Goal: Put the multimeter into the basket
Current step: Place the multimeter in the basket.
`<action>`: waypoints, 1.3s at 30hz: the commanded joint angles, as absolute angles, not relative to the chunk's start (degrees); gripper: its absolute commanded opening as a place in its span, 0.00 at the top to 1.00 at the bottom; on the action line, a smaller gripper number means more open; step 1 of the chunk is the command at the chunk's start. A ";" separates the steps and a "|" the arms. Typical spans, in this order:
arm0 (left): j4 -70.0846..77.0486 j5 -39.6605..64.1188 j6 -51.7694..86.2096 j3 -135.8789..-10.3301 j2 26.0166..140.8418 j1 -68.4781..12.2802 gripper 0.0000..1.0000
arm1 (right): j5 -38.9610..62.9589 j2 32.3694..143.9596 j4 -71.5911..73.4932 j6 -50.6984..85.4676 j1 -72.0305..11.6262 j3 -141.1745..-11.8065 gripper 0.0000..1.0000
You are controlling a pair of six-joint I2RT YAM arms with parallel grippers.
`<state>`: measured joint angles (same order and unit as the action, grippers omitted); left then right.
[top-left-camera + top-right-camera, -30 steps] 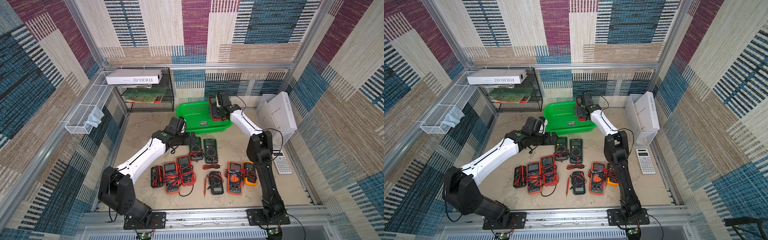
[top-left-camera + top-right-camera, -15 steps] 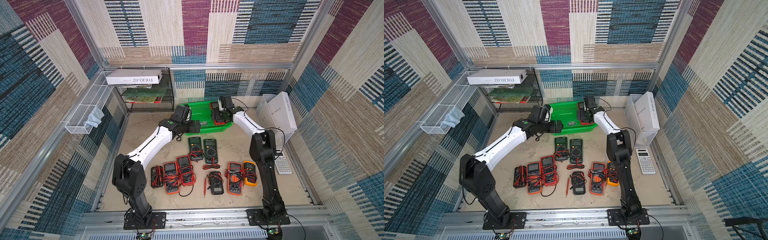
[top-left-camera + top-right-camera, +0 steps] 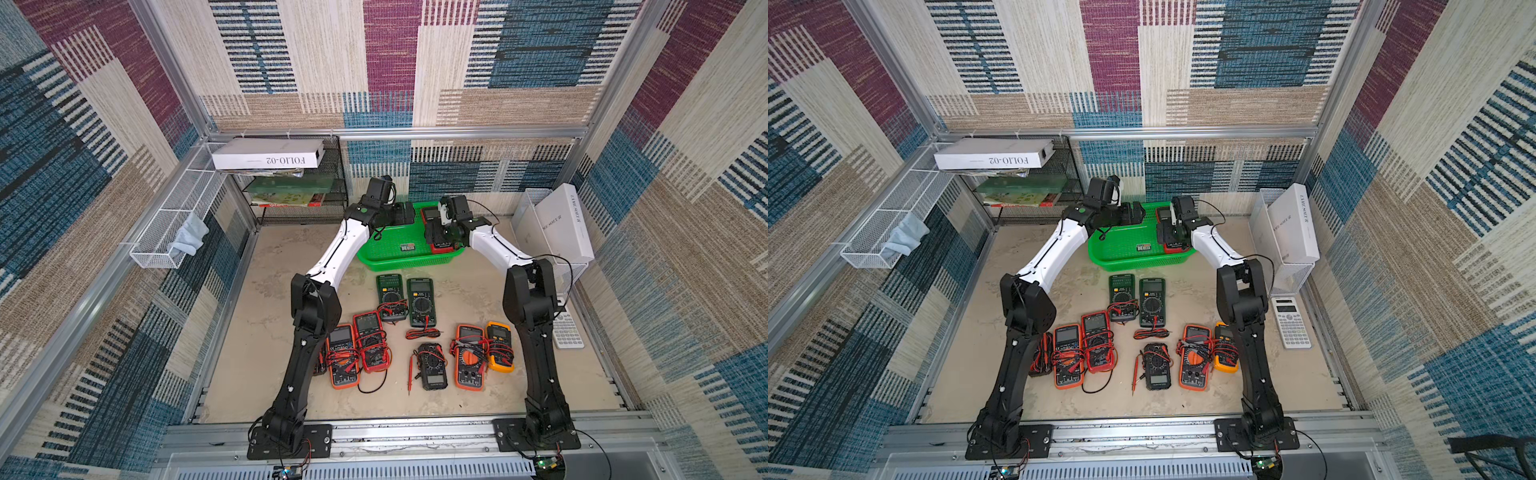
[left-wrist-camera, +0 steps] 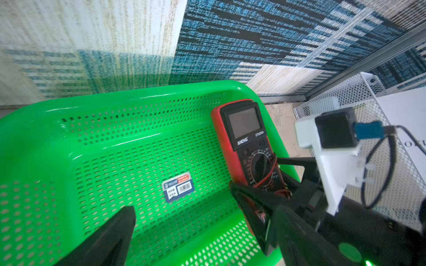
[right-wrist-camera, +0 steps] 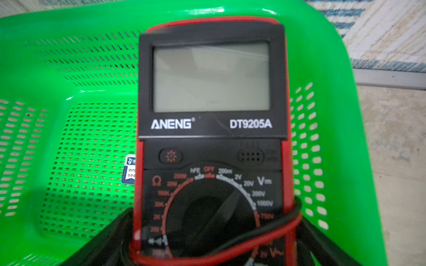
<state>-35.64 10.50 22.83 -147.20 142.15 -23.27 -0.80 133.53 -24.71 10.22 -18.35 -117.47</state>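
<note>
The green basket [image 3: 386, 259] [image 3: 1121, 262] stands at the back middle of the table. A red and black multimeter [image 3: 432, 217] [image 3: 1165, 214] [image 4: 244, 129] [image 5: 212, 92] is inside it, along its right wall, with leads wound round it. My right gripper [image 3: 442, 237] [image 5: 214, 218] is open, its fingers wide on either side of the multimeter's dial end. My left gripper [image 3: 410, 218] [image 4: 206, 207] hangs open and holds nothing over the basket's [image 4: 92, 138] left half. The basket floor bears a small label [image 4: 177, 186].
Several more multimeters [image 3: 422, 303] lie in rows on the table in front of the basket. A white calculator [image 3: 567, 328] lies at the right. A white wire tray with a white box [image 3: 557, 220] stands back right, a black mesh rack [image 3: 299, 195] back left.
My left arm has swung from over the table's multimeters up and back to the basket. The right gripper has shifted slightly toward the basket's front, the multimeter staying between its fingers.
</note>
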 commanded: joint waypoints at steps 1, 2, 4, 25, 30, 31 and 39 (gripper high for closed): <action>-34.62 14.42 26.32 -149.84 145.28 -22.86 0.01 | -0.49 132.98 -21.68 9.66 -18.37 -117.59 0.00; -33.62 15.10 27.16 -149.69 145.82 -22.85 0.01 | -0.38 132.98 -21.66 9.71 -18.39 -117.60 0.00; -31.60 16.18 28.65 -149.68 146.83 -22.80 0.01 | -0.31 132.92 -21.74 9.84 -18.37 -117.62 0.01; -24.27 16.67 35.67 -154.30 155.68 -24.29 0.01 | -0.49 129.93 -21.14 10.55 -20.27 -115.10 0.01; -25.89 15.73 35.46 -154.56 157.32 -24.51 0.01 | -2.10 127.94 -19.81 11.22 -19.97 -114.55 0.00; -26.22 15.81 35.44 -154.44 157.56 -24.58 0.01 | -2.19 127.69 -19.50 11.54 -19.79 -114.60 0.00; -27.69 16.17 34.46 -153.68 158.38 -24.61 0.01 | -0.64 126.65 -16.20 13.62 -19.65 -115.24 0.00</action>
<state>-27.03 15.88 35.53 -153.75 158.17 -24.60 -1.76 127.07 -19.94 12.36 -19.53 -114.96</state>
